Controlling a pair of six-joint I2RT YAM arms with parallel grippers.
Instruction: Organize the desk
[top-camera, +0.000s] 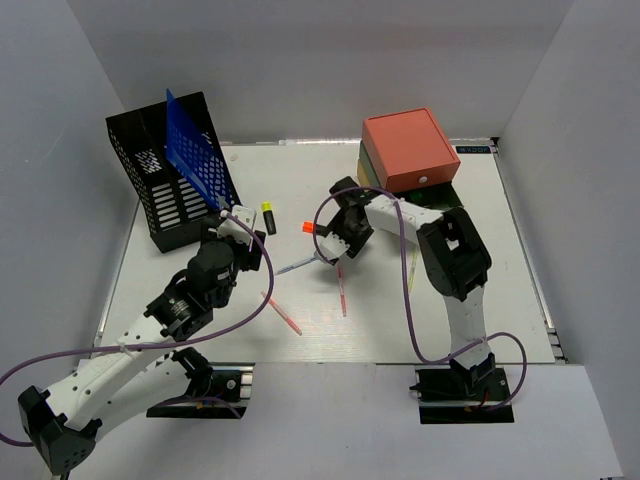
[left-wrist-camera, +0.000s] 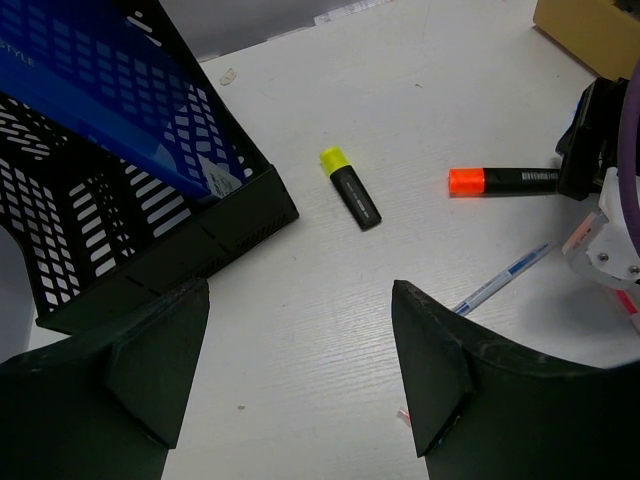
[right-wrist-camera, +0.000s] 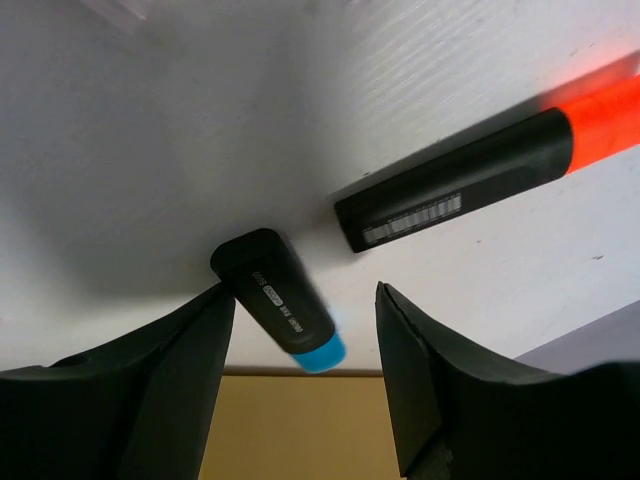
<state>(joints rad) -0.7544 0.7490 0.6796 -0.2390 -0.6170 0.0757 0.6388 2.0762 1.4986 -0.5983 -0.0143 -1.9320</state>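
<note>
The right fingers (right-wrist-camera: 170, 380) stand wide and hold nothing. A stubby black marker with a blue cap (right-wrist-camera: 275, 300) lies slantwise between their tips, with an orange-capped black highlighter (right-wrist-camera: 460, 180) just beside it on the large flat white matte table (right-wrist-camera: 150, 120). The step looks like picking up that marker: best to square the fingers across its barrel, settle lower and close at mid-length, clear of the orange one. The left fingers (left-wrist-camera: 440, 370) gape empty too, above the table near the black mesh file rack (left-wrist-camera: 230, 235) and a yellow-capped black highlighter (left-wrist-camera: 350, 188) — well placed for that one
</note>
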